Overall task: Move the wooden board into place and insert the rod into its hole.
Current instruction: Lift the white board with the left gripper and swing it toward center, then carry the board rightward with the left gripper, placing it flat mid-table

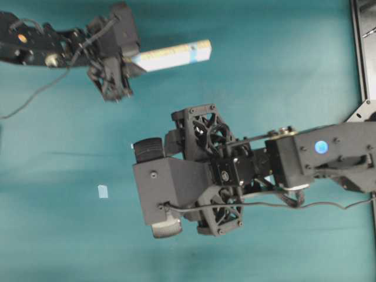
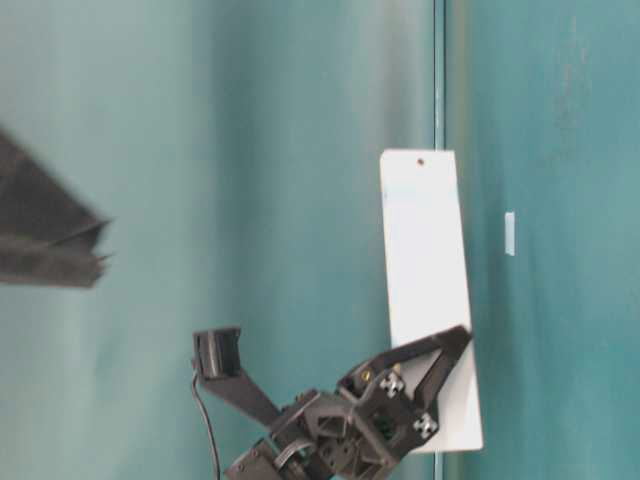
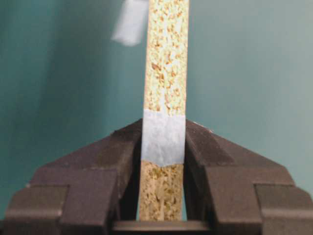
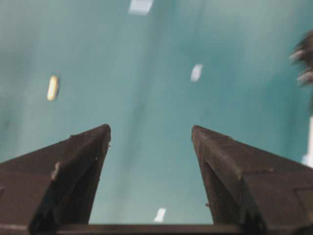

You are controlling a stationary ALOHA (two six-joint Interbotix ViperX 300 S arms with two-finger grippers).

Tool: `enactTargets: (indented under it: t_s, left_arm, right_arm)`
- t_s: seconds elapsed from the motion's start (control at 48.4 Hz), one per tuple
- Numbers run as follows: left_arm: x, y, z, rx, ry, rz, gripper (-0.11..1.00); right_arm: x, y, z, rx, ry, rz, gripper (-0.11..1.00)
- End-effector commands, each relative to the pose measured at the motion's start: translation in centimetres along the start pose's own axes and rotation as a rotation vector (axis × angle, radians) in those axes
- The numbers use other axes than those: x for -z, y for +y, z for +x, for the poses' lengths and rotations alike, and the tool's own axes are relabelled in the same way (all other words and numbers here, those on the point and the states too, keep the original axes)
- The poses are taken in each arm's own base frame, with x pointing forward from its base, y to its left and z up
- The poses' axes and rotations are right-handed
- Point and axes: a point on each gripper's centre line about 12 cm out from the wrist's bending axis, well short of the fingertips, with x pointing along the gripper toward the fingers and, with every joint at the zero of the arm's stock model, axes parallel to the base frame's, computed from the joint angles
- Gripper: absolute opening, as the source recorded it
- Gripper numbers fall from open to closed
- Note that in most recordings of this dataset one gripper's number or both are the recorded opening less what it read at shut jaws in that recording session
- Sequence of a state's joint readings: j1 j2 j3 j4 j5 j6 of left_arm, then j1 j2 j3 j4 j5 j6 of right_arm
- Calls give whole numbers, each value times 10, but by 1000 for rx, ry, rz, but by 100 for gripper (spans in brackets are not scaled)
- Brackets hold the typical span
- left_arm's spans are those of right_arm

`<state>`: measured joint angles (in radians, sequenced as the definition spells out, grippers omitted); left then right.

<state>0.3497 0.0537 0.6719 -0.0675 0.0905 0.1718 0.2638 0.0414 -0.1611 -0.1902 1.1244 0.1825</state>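
The pale wooden board (image 2: 425,290) stands on edge above the bench, one dark hole near its far end. The small cream rod (image 4: 53,87) lies alone.

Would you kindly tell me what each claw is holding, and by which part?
The left claw grips the wooden board edge-on near one end. The right claw is open, holding nothing.

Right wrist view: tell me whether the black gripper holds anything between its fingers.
No; the right gripper is open, with only bare teal table between its fingers.
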Motion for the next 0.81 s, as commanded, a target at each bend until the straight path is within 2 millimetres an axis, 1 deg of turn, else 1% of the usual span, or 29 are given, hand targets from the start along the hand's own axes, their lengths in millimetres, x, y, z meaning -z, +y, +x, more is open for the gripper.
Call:
enactTargets:
  t_s: [0.0,0.103,0.165,0.351,0.496,0.62,0.786]
  left_arm:
    - [-20,-13,0,22,-51,-6,21]
    - [-30,-34,7,60,-67,-13,21]
    - [-38,-47,15,81,-85,-24,21]
    - [-62,-77,40,130,-127,-52,21]
    - [-80,-100,54,165,-153,-55,21]
    - [-89,-122,64,195,-166,-32,21]
    - [-93,-147,72,229,-173,-2,21]
  right_arm:
    - [-12,-6,-31,4,-82,10,76]
    - [-12,-7,-31,5,-84,12,76]
    - [-12,-7,-31,5,-84,12,76]
    - [-13,-6,-32,4,-86,13,76]
    - [-13,-7,-32,4,-89,14,76]
    - [-14,-7,-32,3,-92,14,76]
    - [-14,-6,-32,3,-92,13,76]
